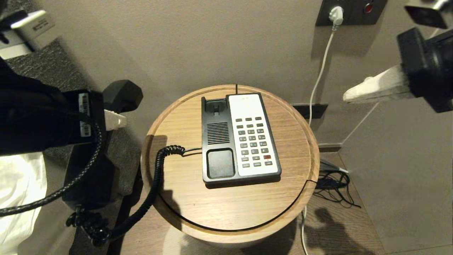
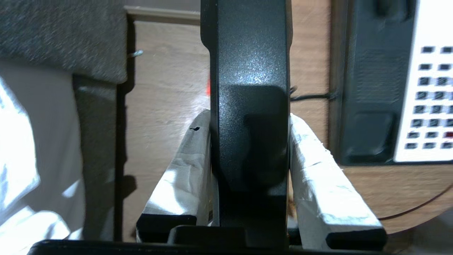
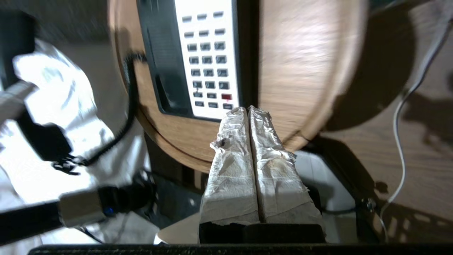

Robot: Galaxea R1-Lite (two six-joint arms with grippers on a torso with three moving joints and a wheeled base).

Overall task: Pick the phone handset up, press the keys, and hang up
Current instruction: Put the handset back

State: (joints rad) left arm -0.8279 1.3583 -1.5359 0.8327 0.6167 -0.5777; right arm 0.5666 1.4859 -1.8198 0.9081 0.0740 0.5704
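Holding the phone handset (image 2: pixel 247 117) between its two white-wrapped fingers (image 2: pixel 318 184), my left gripper (image 2: pixel 249 127) is positioned off the left side of the round wooden table (image 1: pixel 283 198), clear of the tabletop. The fingers press against both flat sides of the black receiver, which stands roughly upright in the grip; in the head view one bulbous end (image 1: pixel 122 95) projects above the gripper and the other end hangs below it. The black coiled cord (image 1: pixel 155 177) runs from the lower end of the handset, loops down beside the table edge, climbs onto the tabletop and joins the left side of the phone base (image 1: pixel 240 136).

The phone base lies flat near the middle of the table. Its black cradle (image 1: pixel 217 141) on the left half is uncovered, with the speaker grille visible. The white keypad panel (image 1: pixel 253 141) on the right half carries rows of dark keys and one red key (image 1: pixel 267 157).

My right gripper (image 3: pixel 248 110) is raised to the right of the table, apart from the phone. Its wrapped fingers are pressed together with nothing between them, pointing toward the near corner of the keypad.

A white cable (image 1: pixel 320 76) runs from a wall socket (image 1: pixel 336 14) down behind the table.
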